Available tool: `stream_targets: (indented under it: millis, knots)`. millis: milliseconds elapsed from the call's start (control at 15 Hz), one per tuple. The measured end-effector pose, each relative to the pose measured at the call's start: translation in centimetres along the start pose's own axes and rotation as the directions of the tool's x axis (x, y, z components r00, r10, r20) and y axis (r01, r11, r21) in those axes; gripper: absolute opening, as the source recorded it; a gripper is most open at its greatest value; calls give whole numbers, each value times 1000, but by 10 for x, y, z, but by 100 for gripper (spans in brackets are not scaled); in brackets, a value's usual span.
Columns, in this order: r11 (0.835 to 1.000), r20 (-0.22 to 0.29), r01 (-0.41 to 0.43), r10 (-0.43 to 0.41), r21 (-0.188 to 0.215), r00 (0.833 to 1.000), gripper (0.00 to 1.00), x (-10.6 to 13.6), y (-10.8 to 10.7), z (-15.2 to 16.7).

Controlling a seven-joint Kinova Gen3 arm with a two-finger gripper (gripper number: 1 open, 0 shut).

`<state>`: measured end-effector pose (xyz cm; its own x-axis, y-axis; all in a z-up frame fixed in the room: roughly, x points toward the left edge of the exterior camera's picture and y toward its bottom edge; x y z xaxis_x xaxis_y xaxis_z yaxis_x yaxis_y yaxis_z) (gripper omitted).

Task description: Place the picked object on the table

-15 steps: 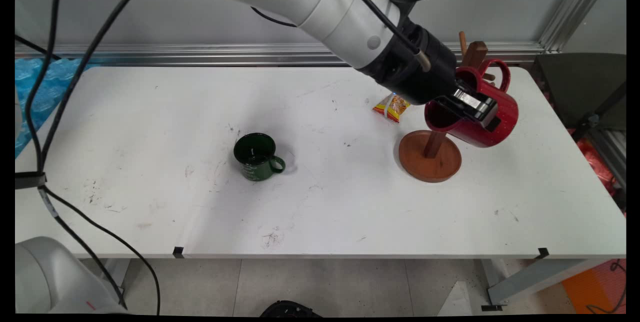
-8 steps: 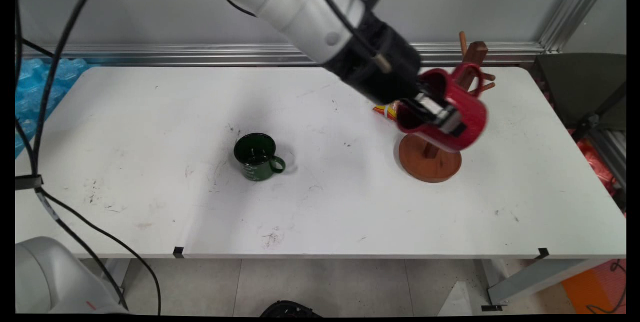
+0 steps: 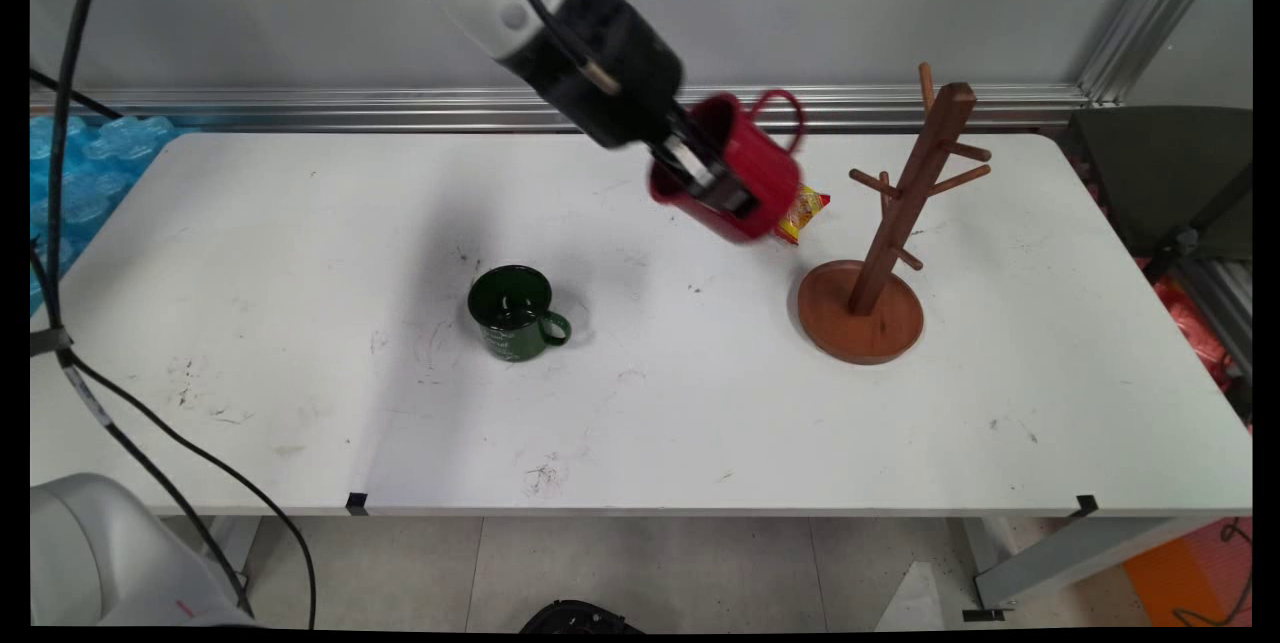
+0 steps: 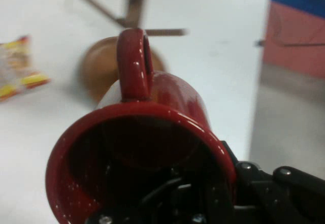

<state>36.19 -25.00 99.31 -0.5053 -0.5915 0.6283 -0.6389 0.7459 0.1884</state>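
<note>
Fingers (image 3: 712,185) clamped on tilted red mug (image 3: 745,173) held above worktop (image 3: 300,223), snack packet (image 3: 802,212) just beside, wooden mug tree (image 3: 890,233) near, green mug (image 3: 512,313) apart

red mug (image 3: 745,178) half covers the snack packet (image 3: 803,211) (mug tree (image 4: 133,28) blurred in the hand view).

No lettering can be read. The green mug (image 3: 512,313) bears pale print on its side, and the yellow-and-red packet (image 3: 803,212) shows printing, both too small to make out.
</note>
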Motion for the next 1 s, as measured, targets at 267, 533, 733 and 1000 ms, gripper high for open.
stream_targets:
  millis: [267, 533, 733, 1000]
  knots:
    - [994, 74, -35, 28, 100, 997, 0, -6, -41, -14]
    - [981, 159, -83, 55, 178, 986, 0, -11, -75, -17]
    - [968, 229, -113, 61, 225, 972, 0, -15, -97, -11]
    - [951, 333, -156, 61, 267, 941, 0, -21, -124, 10]
